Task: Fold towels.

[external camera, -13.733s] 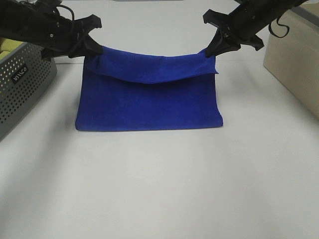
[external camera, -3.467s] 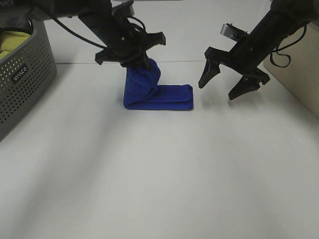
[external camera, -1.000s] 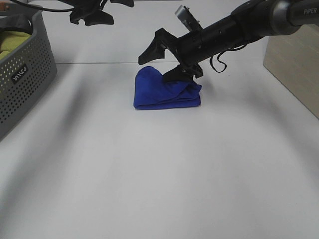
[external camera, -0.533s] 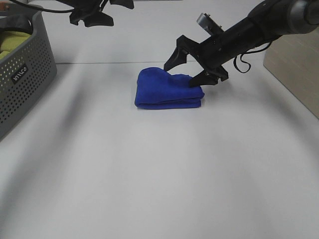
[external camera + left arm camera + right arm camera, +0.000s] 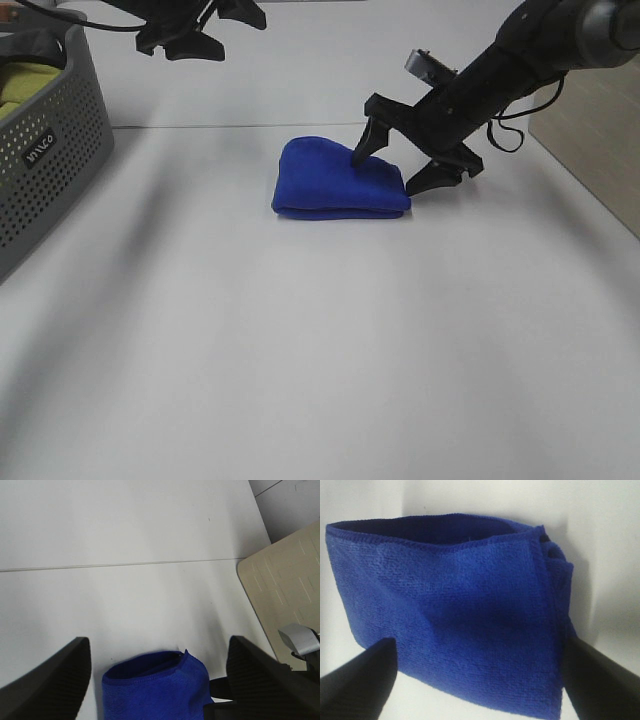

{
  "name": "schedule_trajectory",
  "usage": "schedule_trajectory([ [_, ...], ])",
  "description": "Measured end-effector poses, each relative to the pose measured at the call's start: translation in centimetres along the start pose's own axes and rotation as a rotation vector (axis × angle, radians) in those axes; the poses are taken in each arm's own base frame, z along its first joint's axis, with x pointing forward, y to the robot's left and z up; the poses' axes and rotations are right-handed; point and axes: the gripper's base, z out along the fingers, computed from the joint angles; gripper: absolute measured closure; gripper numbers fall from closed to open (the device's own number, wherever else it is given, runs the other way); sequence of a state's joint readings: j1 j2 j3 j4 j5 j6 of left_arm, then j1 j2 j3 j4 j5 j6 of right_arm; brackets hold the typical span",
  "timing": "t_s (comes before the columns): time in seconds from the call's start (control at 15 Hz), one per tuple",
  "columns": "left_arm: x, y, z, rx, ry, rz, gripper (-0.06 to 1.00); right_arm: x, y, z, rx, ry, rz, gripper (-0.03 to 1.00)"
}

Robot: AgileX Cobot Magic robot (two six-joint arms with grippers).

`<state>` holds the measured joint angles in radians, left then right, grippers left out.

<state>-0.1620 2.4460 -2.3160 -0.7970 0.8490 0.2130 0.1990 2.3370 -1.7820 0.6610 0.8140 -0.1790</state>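
A blue towel (image 5: 335, 182) lies folded in a compact bundle on the white table. My right gripper (image 5: 400, 167) is open at the towel's right end. One finger (image 5: 366, 150) rests at the towel's far top edge and the other (image 5: 432, 180) is just off its right side. In the right wrist view the towel (image 5: 450, 610) fills the space between the open fingers of the right gripper (image 5: 477, 647). My left gripper (image 5: 200, 22) is open and empty, high at the back left. Its wrist view shows the towel (image 5: 155, 685) below the left gripper (image 5: 157, 642).
A grey perforated basket (image 5: 50, 150) holding a yellow cloth (image 5: 20, 85) stands at the left edge. A beige box (image 5: 590, 130) stands at the right edge and also shows in the left wrist view (image 5: 285, 585). White table extends in front of the towel.
My right gripper has moved down and slightly left, to the towel's right end. The towel has settled flatter. The left gripper has moved up and away from the towel.
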Motion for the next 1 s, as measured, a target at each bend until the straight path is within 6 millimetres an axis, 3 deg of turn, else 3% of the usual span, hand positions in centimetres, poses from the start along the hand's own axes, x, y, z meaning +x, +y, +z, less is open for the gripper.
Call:
schedule_trajectory([
  [0.2, 0.4, -0.1, 0.0, 0.009, 0.049, 0.003, 0.23, 0.1, 0.2, -0.6, 0.014, 0.021, -0.018, 0.13],
  [0.47, 0.8, -1.3, -1.6, 0.012, 0.152, 0.111, 0.23, -0.2, 2.1, -5.8, 0.111, -0.002, -0.113, 0.13],
  [0.73, -0.5, -5.6, -7.6, -0.020, 0.194, 0.252, 0.23, 0.9, 4.8, -12.4, 0.149, 0.018, -0.176, 0.13],
  [1.0, -1.2, -8.5, -12.8, -0.107, 0.150, 0.325, 0.23, 2.6, 7.4, -18.1, 0.129, 0.016, -0.197, 0.13],
])
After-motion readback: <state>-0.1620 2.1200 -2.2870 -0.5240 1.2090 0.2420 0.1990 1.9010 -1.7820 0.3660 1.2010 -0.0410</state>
